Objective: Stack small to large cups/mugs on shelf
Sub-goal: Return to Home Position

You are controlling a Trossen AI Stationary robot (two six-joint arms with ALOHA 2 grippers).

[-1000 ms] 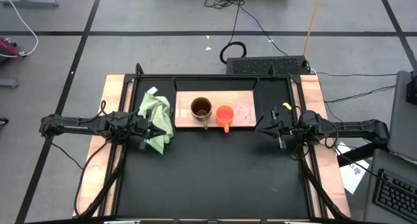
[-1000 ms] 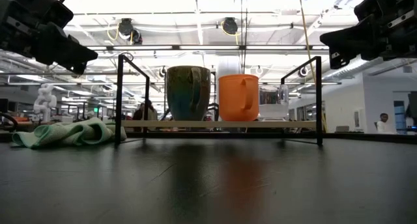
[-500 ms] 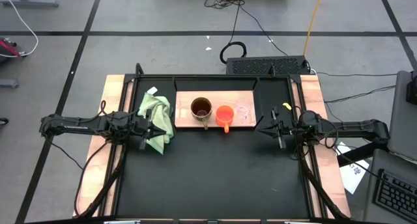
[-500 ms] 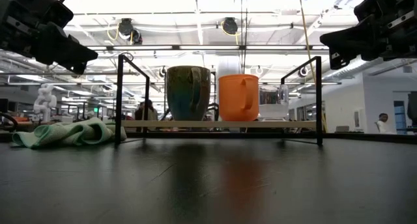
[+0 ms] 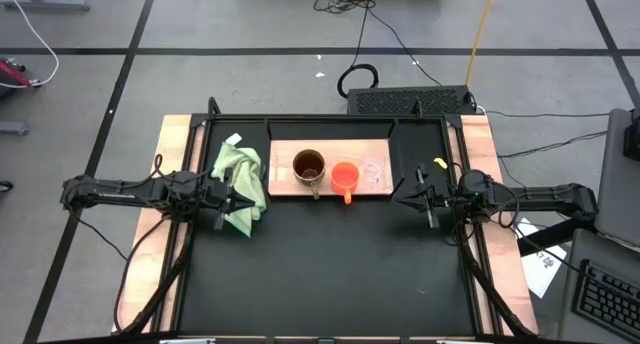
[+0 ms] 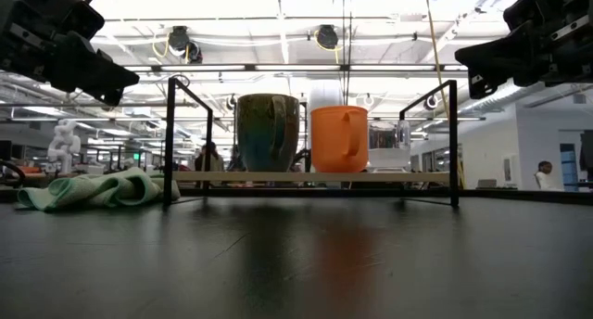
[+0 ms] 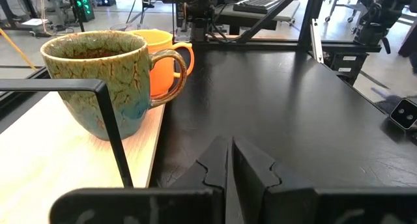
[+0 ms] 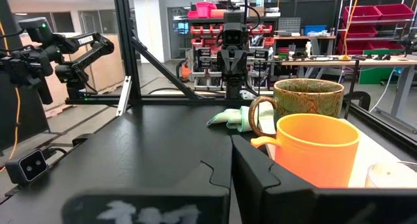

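Observation:
The light wooden shelf board (image 5: 285, 154) sits in a black wire frame near the table's far edge. On it, side by side and upright on their bases, stand the brown mug (image 5: 308, 167), the orange cup (image 5: 345, 175) and the clear cup (image 5: 374, 171). My left gripper (image 5: 250, 200) hovers shut to the left of the shelf, above the table (image 6: 130, 78). My right gripper (image 5: 398, 198) hovers shut to its right (image 6: 460, 55). The left wrist view shows the brown mug (image 7: 107, 81) nearest, with the orange cup (image 7: 163, 51) behind it. The right wrist view shows the clear cup nearest.
A light green cloth (image 5: 240, 182) lies crumpled on the table left of the shelf, under the left arm's tip. The frame's black posts (image 6: 170, 138) stand at the shelf's corners. Bare black tabletop (image 5: 330, 274) spreads toward the near edge. Pale wooden strips flank the table.

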